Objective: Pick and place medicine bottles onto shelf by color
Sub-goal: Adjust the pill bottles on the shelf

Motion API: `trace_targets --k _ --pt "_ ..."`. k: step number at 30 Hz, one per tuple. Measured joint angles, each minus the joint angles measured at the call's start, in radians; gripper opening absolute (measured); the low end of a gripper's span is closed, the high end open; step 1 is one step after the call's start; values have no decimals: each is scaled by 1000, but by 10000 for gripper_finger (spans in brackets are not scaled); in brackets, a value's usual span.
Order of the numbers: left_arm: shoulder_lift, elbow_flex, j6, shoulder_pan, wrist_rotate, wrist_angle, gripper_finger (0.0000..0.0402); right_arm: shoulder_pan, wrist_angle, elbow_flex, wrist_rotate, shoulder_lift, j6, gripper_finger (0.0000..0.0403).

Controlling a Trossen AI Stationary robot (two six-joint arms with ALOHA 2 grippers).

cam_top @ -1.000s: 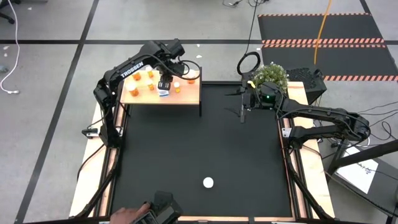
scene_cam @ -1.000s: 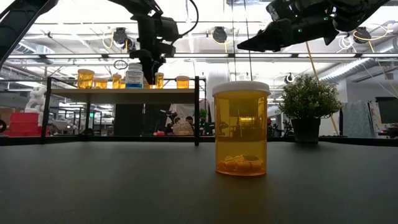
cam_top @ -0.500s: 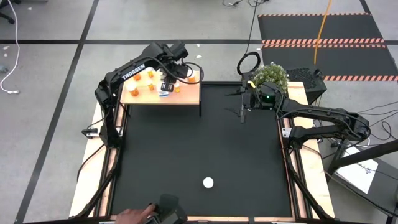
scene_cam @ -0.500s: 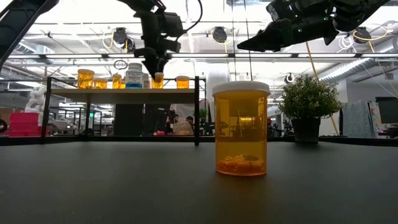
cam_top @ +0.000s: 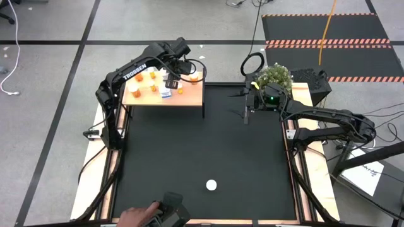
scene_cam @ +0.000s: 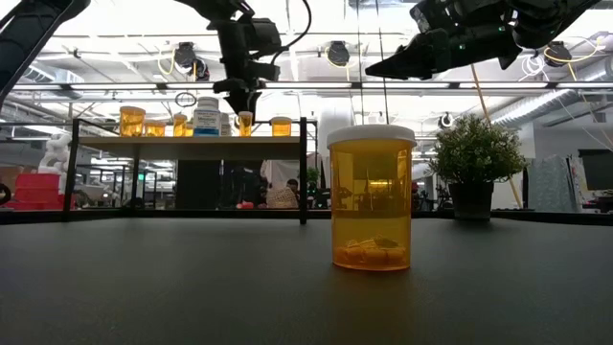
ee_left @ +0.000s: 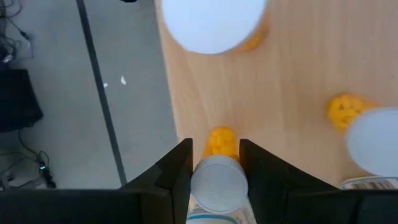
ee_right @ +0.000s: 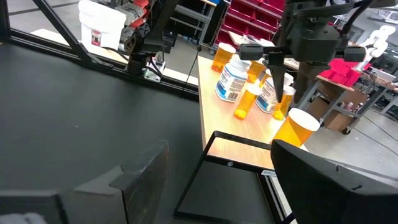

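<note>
My left gripper [ee_left: 214,146] hangs over the light-wood shelf [cam_top: 189,99] at the far left, pointing steeply down, shut on an orange bottle [ee_right: 267,96] that stands among the others there. The shelf also holds two white bottles with bluish labels [cam_top: 166,93] and several orange ones [scene_cam: 280,126], all upright on their bases. One orange bottle with a white cap [scene_cam: 372,196] stands alone on the black mat near the front edge. My right gripper [ee_right: 233,180] is open and level at the far right, holding nothing. My left gripper has the orange bottle's cap [ee_left: 214,183] between its two fingers, and the cap fills the gap. The fingers come from above, slanting down. The bottle stays upright. I cannot tell whether its base is on the shelf, because other bottles stand in front.
A potted plant [cam_top: 274,77] and a ring light [cam_top: 252,63] stand at the far right beside my right arm. A person's hand [cam_top: 136,217] with a dark device shows at the near edge. The black mat [cam_top: 208,139] is bare around the lone bottle.
My left gripper has tipped a little over the shelf. In the low view its tips now show slightly higher and farther right against the row of bottles. The bottles on the shelf and the one on the mat stay where they were.
</note>
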Motion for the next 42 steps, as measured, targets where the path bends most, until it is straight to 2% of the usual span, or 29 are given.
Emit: trace_targets --k 20,42 --pt "0 0 19 9 108 8 129 0 0 0 0 0 0 276" --pt "12 0 -18 40 134 45 129 0 0 0 0 0 -2 276"
